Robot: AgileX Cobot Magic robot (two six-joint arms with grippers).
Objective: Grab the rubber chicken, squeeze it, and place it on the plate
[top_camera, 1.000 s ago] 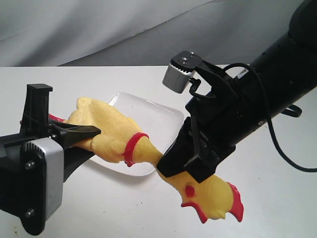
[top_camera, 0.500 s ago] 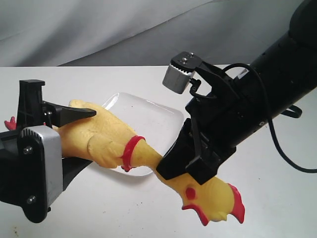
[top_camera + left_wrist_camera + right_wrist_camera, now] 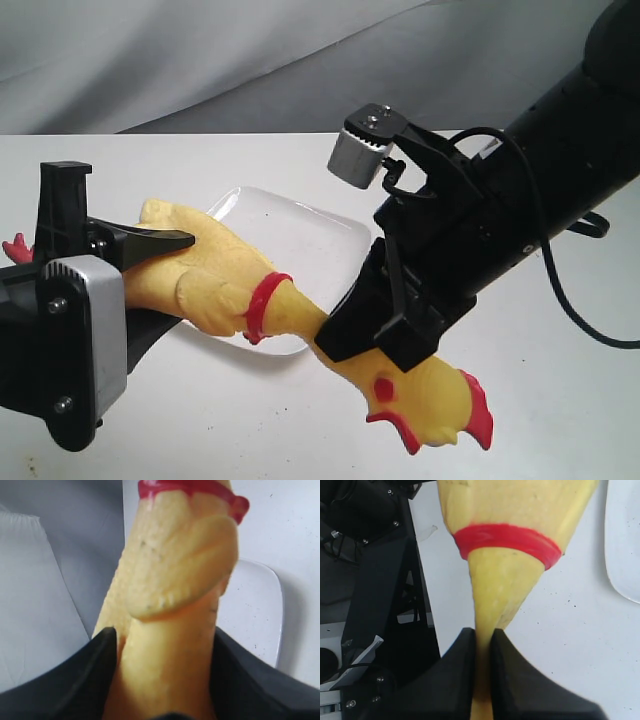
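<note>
The yellow rubber chicken (image 3: 210, 275) hangs in the air between both grippers, stretched over the front edge of the white plate (image 3: 310, 235). My left gripper (image 3: 185, 280) is shut on its fat body, one black finger on top and one beneath; the left wrist view shows the fingers (image 3: 75, 675) pressed against both sides of the chicken (image 3: 175, 580), with the plate (image 3: 255, 610) behind. My right gripper (image 3: 335, 340) pinches the thin neck just past the red band (image 3: 262, 305). The red-combed head (image 3: 430, 400) dangles below it. In the right wrist view my right gripper (image 3: 482, 637) flattens the chicken's neck (image 3: 500, 595).
The white table (image 3: 560, 400) lies under everything, and a grey cloth backdrop (image 3: 200, 60) rises behind it. The right arm's black cable (image 3: 570, 300) loops over the table on the right. The left arm's body (image 3: 60, 350) fills the lower left corner.
My left jaws let go of a hard squeeze, widened, then closed a little again. The chicken's body puffed back out and shifted left. The right gripper kept its pinch on the neck.
</note>
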